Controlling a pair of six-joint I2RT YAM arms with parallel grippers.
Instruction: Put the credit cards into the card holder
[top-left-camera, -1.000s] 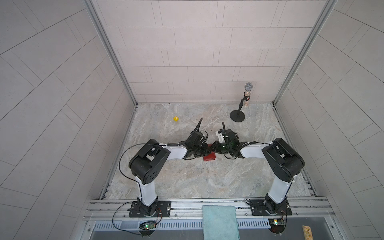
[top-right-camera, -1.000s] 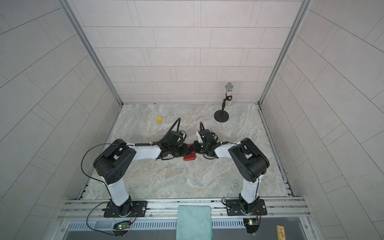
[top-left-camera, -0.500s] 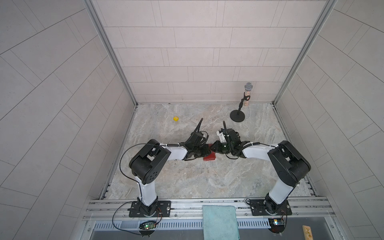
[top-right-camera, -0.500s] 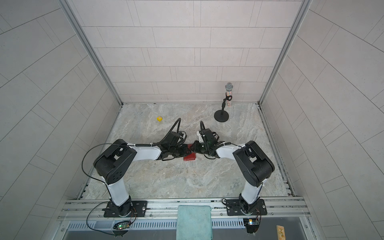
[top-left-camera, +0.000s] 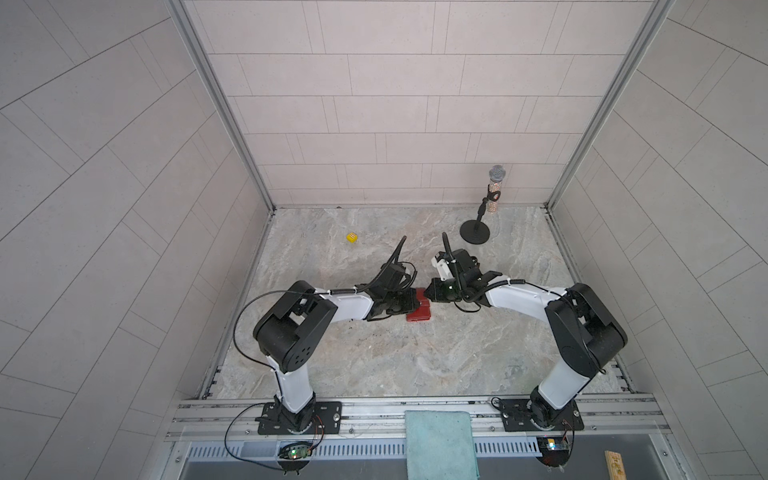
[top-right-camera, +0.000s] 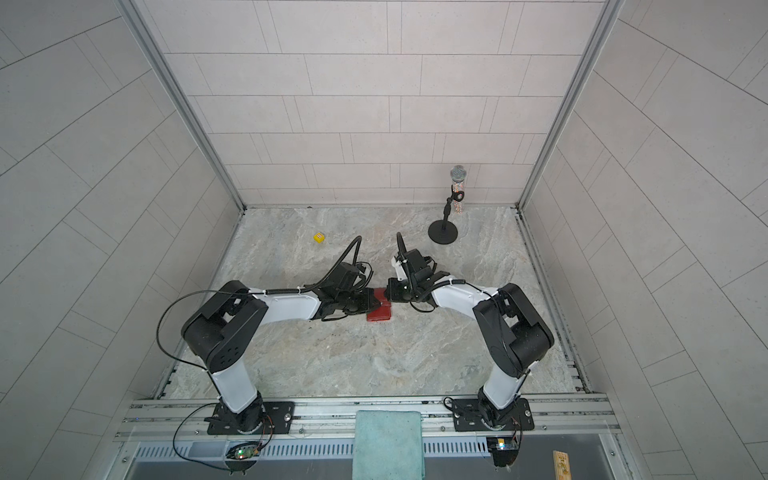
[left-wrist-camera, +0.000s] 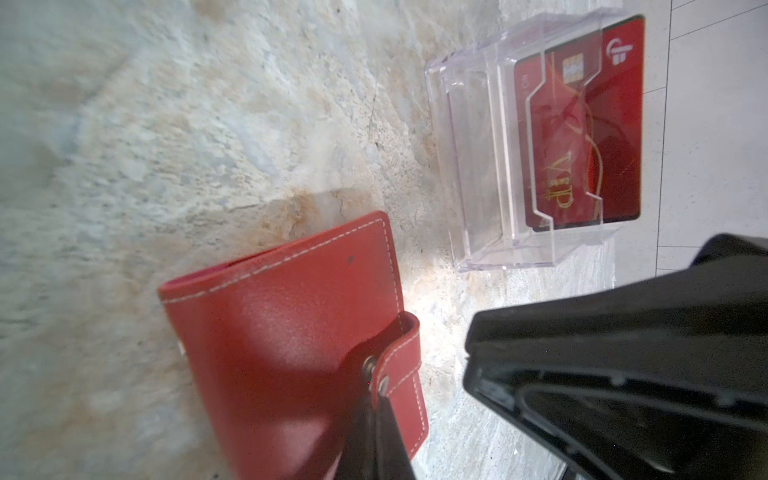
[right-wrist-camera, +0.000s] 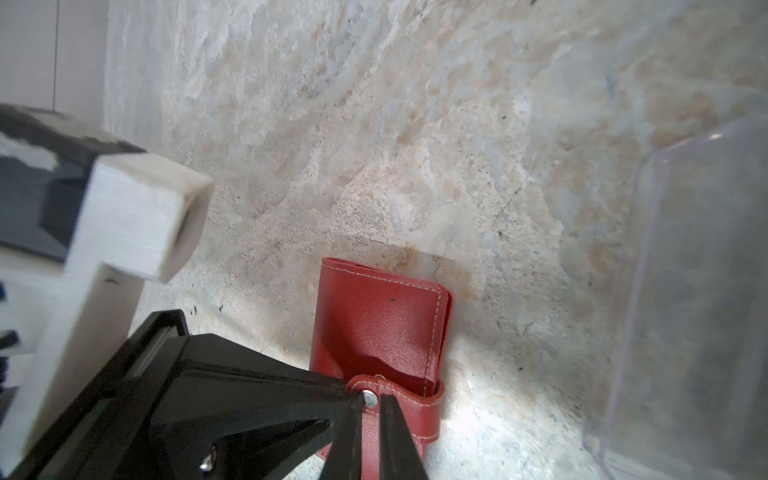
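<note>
The red card holder (left-wrist-camera: 291, 332) is lying closed, cover up, on the marble tabletop (top-left-camera: 374, 365), sitting between the two arms in both top views. Its strap (left-wrist-camera: 401, 365) is wrapping round one edge onto the cover; cannot tell whether the snap (right-wrist-camera: 369, 398) is fastened. The left gripper (left-wrist-camera: 374, 399) is pointing down at the cover with jaws pressed together, tips sitting right at the snap; whether the strap end is being pinched between them cannot be told. The right gripper (right-wrist-camera: 372, 409) is facing the strap from the opposite side, its fingers (right-wrist-camera: 399, 440) standing only a thin slit apart with red leather showing through; cannot tell if it is gripping anything. A clear acrylic stand (left-wrist-camera: 478, 166) is standing near the card holder, not touching it, and is holding one credit card (left-wrist-camera: 582, 145) upright: red, gold "VIP" lettering, chip. A yellow cube (top-left-camera: 352, 237) and a microphone stand (top-left-camera: 474, 232) are sitting well apart, toward the back wall.
</note>
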